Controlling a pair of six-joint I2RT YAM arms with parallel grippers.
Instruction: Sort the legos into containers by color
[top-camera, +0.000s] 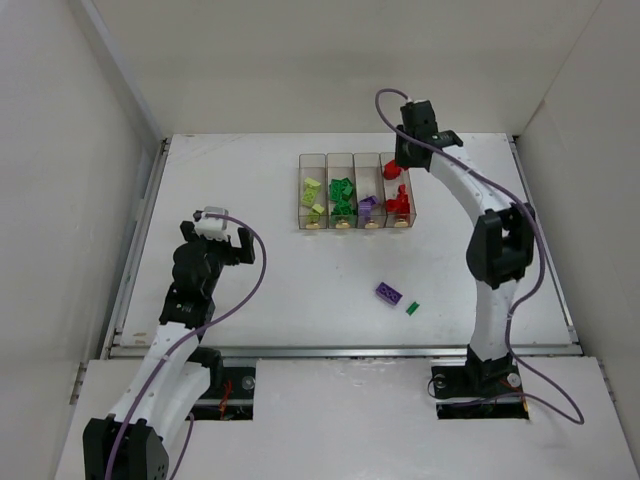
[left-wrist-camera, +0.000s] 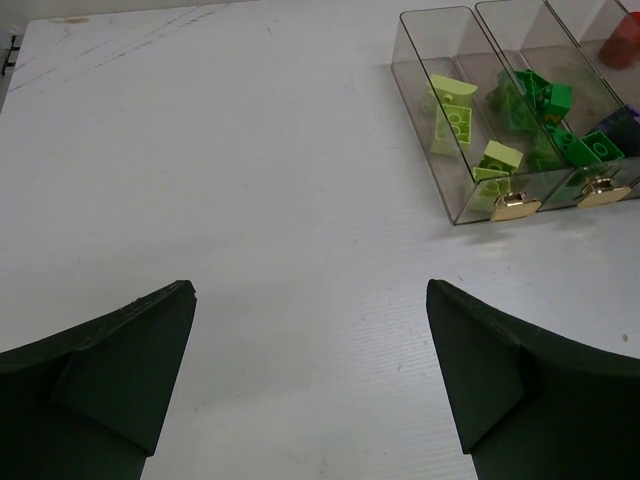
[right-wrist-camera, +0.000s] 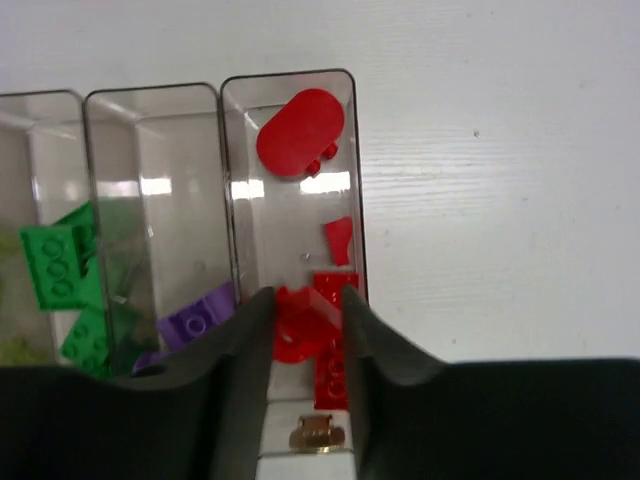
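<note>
Right gripper (right-wrist-camera: 306, 300) first, since its fingers (right-wrist-camera: 235, 390) fill the bottom of its wrist cam. They're squeezed in narrow with nothing pinched between them. They're held over the red bin (right-wrist-camera: 353, 180), the end one in the row of clear bins (top-camera: 340, 156). Just past the fingertips, a rounded red lego (right-wrist-camera: 300, 132) lies at the far end of that bin. A few more red bits sit right under the fingers, and the bin's gold knob (right-wrist-camera: 318, 432) shows low in the gap between them. The next bin to the gripper's left has purple bricks (right-wrist-camera: 195, 315), and the one after that has green bricks (right-wrist-camera: 55, 265).

Left gripper (left-wrist-camera: 308, 300) is spread wide with nothing in it, hanging over bare table (left-wrist-camera: 250, 150). The bins are ahead of it and off to its right, and the nearest one holds the yellow-green pieces (left-wrist-camera: 452, 110).

Two legos aren't sorted yet. A purple brick (top-camera: 389, 293) and a tiny green piece (top-camera: 412, 307) lie just beside each other on the table. They're well back from the right gripper, toward its arm's base.
</note>
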